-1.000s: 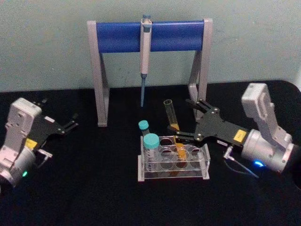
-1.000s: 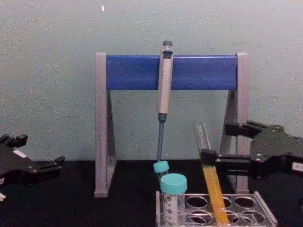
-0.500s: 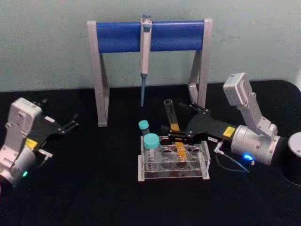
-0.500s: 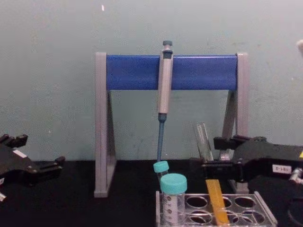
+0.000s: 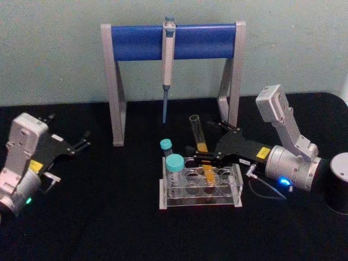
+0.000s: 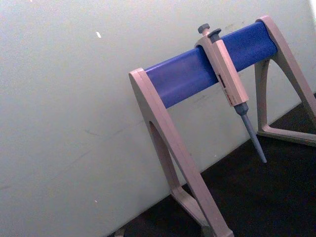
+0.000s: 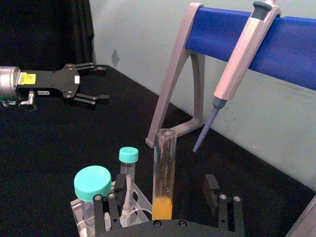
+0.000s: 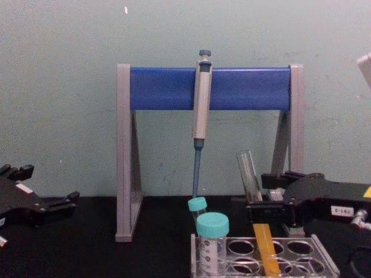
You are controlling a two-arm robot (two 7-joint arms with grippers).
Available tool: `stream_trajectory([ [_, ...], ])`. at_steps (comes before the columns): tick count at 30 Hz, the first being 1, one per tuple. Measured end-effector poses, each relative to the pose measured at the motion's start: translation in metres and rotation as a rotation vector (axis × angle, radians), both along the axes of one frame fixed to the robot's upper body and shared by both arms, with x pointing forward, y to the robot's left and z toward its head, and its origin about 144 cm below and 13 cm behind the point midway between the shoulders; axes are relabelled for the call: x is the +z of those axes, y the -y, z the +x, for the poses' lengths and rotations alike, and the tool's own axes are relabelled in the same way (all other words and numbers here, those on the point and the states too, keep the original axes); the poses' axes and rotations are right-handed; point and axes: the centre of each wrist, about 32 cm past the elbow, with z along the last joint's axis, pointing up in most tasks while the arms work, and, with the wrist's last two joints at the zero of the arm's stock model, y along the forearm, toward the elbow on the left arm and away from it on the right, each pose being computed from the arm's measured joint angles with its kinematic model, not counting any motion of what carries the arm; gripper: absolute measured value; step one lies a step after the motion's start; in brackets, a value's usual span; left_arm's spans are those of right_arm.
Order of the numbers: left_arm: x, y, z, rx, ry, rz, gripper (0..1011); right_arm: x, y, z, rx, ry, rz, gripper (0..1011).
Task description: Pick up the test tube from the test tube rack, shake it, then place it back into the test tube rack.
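We see the glass tube [image 5: 197,127] standing in the rack [image 5: 200,203], near the middle of the black bench [image 5: 109,223]. It is long, thin and clear, with an open top. Orange-yellow liquid fills its lower part, and the upper part is clear. It does not stand straight: its top leans toward 11 o'clock. Its foot is in the third hole from the left, but we cannot tell which row.

The right gripper [image 5: 198,139] reaches in from 3 o'clock, just above the rack. Its jaws are spread wide, one on each side of the tube, and they do not touch the glass.

At the rack's 9 o'clock end stand two short tubes with teal caps [image 5: 174,163]. At 12 o'clock is a grey and blue stand [image 5: 136,42] with a pipette [image 5: 168,54] hanging from it. The left gripper [image 5: 84,140] rests far out at 9 o'clock, well apart from the rack, and its jaws are spread too.
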Motion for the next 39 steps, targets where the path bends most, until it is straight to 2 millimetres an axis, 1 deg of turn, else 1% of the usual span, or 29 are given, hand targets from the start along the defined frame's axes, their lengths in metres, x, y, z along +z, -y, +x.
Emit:
stream_trajectory([
  [14,0.0000,0.0000,0.0000,0.000,0.000,0.000,1001,-0.0001,0.0001,-0.0004,0.000,0.001,0.000,1000],
  [16,0.0000,0.0000,0.0000,0.000,0.000,0.000,1002,-0.0001,0.0001,-0.0004,0.000,0.001,0.000,965],
  [17,0.0000,0.0000,0.0000,0.000,0.000,0.000,1001,-0.0001,0.0001,-0.0005,0.000,0.001,-0.001,926],
  [19,0.0000,0.0000,0.0000,0.000,0.000,0.000,1001,-0.0002,0.0002,-0.0005,0.000,0.001,-0.001,903],
  [20,0.0000,0.0000,0.0000,0.000,0.000,0.000,1001,-0.0002,0.0002,-0.0005,0.000,0.001,-0.001,849],
  [22,0.0000,0.0000,0.0000,0.000,0.000,0.000,1001,-0.0001,0.0002,-0.0005,0.000,0.001,-0.001,816],
  [25,0.0000,0.0000,0.0000,0.000,0.000,0.000,1001,0.0000,0.0002,-0.0005,0.000,0.002,-0.001,702],
  [26,0.0000,0.0000,0.0000,0.000,0.000,0.000,1001,0.0000,0.0001,-0.0006,0.000,0.002,-0.001,702],
  [27,0.0000,0.0000,0.0000,0.000,0.000,0.000,1001,0.0000,0.0001,-0.0006,0.000,0.002,-0.001,645],
  [29,0.0000,0.0000,0.0000,0.000,0.000,0.000,1001,-0.0001,0.0001,-0.0006,0.000,0.002,-0.001,588],
  [30,0.0000,0.0000,0.0000,0.000,0.000,0.000,1001,0.0000,0.0002,-0.0006,0.000,0.002,-0.001,542],
  [33,0.0000,0.0000,0.0000,0.000,0.000,0.000,1001,-0.0001,0.0001,-0.0006,0.000,0.002,-0.002,477],
  [34,0.0000,0.0000,0.0000,0.000,0.000,0.000,1001,-0.0001,0.0002,-0.0006,-0.001,0.002,-0.002,414],
  [35,0.0000,0.0000,0.0000,0.000,0.000,0.000,1001,-0.0001,0.0001,-0.0006,-0.001,0.002,-0.002,414],
  [36,0.0000,0.0000,0.0000,0.000,0.000,0.000,1001,0.0000,0.0002,-0.0006,-0.001,0.002,-0.002,353],
  [39,0.0000,0.0000,0.0000,0.000,0.000,0.000,1001,0.0000,0.0001,-0.0006,-0.001,0.002,-0.002,274],
])
